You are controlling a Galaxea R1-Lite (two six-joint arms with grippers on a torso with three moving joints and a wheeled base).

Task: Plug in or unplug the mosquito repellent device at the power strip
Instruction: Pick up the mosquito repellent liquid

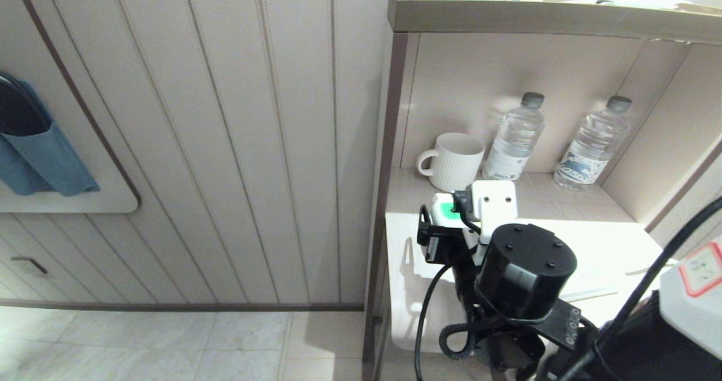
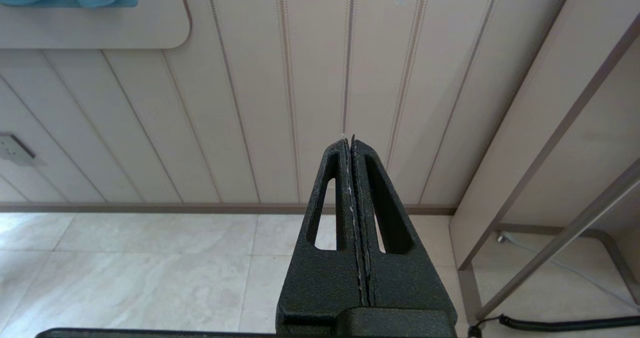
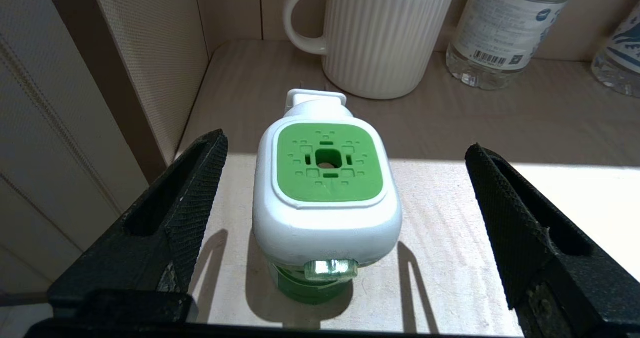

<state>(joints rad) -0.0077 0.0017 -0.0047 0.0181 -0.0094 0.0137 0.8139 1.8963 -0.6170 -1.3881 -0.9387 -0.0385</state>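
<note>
The mosquito repellent device [image 3: 327, 188], a white head with a green top over a green bottle, stands upright on the pale shelf surface [image 3: 450, 238]. My right gripper [image 3: 345, 145] is open around it, one finger on each side, with clear gaps and no contact. In the head view the device [image 1: 448, 209] peeks out just beyond the right wrist. The power strip is mostly hidden behind my right arm; only a flat white edge [image 1: 589, 292] shows. My left gripper [image 2: 351, 140] is shut on nothing, parked facing the panelled wall.
A ribbed white mug [image 1: 454, 161] stands just behind the device, with two clear water bottles [image 1: 516, 138] [image 1: 595, 144] further right. The cabinet's side wall [image 3: 145, 62] is close on one side. A blue cloth [image 1: 42, 155] hangs on the wall.
</note>
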